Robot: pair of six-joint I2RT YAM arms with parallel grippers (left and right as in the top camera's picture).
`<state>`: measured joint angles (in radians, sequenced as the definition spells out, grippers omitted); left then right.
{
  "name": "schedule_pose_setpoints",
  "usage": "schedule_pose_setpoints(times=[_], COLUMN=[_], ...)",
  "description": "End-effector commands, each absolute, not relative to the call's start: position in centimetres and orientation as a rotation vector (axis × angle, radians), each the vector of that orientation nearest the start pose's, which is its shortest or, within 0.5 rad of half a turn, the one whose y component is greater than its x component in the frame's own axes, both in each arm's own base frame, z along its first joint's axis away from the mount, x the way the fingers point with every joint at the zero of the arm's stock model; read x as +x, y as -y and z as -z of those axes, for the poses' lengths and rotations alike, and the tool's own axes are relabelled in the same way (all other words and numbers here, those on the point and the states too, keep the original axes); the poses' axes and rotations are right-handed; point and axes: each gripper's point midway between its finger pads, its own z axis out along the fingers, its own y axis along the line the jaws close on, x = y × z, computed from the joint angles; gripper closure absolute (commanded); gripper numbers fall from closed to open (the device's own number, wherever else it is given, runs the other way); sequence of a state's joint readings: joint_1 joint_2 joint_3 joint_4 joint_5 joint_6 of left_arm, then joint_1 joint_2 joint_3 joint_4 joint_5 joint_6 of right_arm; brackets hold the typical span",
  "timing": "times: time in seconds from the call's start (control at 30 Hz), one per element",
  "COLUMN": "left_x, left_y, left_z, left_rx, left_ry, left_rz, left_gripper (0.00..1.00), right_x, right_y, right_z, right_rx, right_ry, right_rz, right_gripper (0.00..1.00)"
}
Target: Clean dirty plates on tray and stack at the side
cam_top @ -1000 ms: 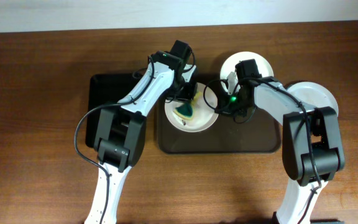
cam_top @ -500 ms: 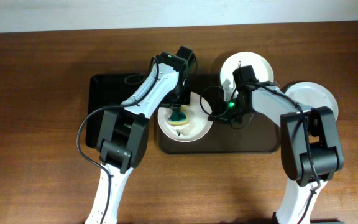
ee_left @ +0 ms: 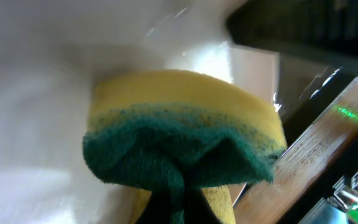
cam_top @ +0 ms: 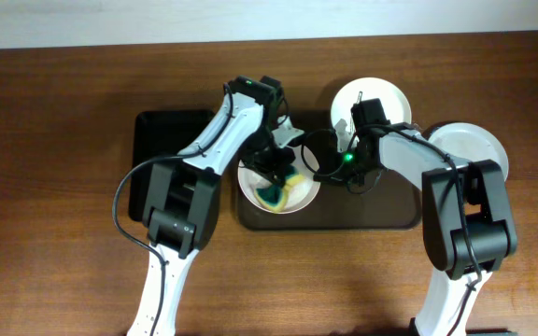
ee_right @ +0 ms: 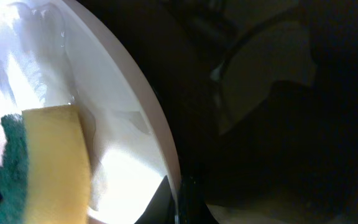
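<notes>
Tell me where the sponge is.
Overhead, the sponge is in the left gripper, on the white plate at the left end of the brown tray.

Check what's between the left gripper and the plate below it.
A sponge, pinched by the left gripper and against the plate; clearest in left wrist view.

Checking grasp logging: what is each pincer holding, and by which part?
Left pincer grips the sponge by its green scouring side. Right pincer looks clamped on the rim of the plate under the sponge.
</notes>
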<state>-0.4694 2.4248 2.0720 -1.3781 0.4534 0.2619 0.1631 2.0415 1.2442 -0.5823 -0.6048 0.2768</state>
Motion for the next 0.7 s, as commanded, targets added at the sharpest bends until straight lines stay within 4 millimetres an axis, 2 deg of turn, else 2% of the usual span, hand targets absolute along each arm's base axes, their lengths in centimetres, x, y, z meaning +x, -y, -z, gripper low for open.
schedule_pose_setpoints(times=[0.0,0.07,0.13,0.17,0.23,0.3,0.4,0.5,0.63,0.67], left_x=[35.5,37.0,39.3,40.0,40.8,41.5,42.2,43.1,43.2,42.5], left_y=[27.9,26.7,23.7,22.5,20.9,19.2,17.5,16.2,16.4,17.3], left_z=[-2.4,-1.3,-0.4,-0.4,-0.4,-0.6,-0.8,-1.5,-1.4,-0.9], left_rx=[1.132,0.972,0.668,0.555,0.399,0.172,-0.113,-0.322,-0.327,-0.253], left_ry=[-3.023,-3.092,-3.143,-3.138,-3.114,-3.071,-2.98,-2.864,-2.871,-2.945], left_rz=[0.744,0.506,0.09,-0.043,-0.208,-0.363,-0.493,-0.573,-0.553,-0.485], left_gripper=[1.0,1.0,1.0,1.0,1.0,1.0,1.0,1.0,1.0,1.0], right_x=[36.8,36.8,36.8,36.8,36.8,36.8,36.8,36.8,36.8,36.8], right_y=[-16.1,-16.1,-16.1,-16.1,-16.1,-16.1,-16.1,-16.1,-16.1,-16.1], right_z=[0.3,0.3,0.3,0.3,0.3,0.3,0.3,0.3,0.3,0.3], right_rx=[0.08,0.079,0.08,0.08,0.08,0.08,0.08,0.08,0.08,0.08], right_ry=[-2.956,-2.956,-2.956,-2.956,-2.956,-2.956,-2.956,-2.956,-2.956,-2.956], right_rz=[-0.98,-0.98,-0.98,-0.98,-0.979,-0.98,-0.979,-0.979,-0.979,-0.979], right_gripper=[0.96,0.96,0.96,0.96,0.96,0.96,0.96,0.96,0.96,0.96])
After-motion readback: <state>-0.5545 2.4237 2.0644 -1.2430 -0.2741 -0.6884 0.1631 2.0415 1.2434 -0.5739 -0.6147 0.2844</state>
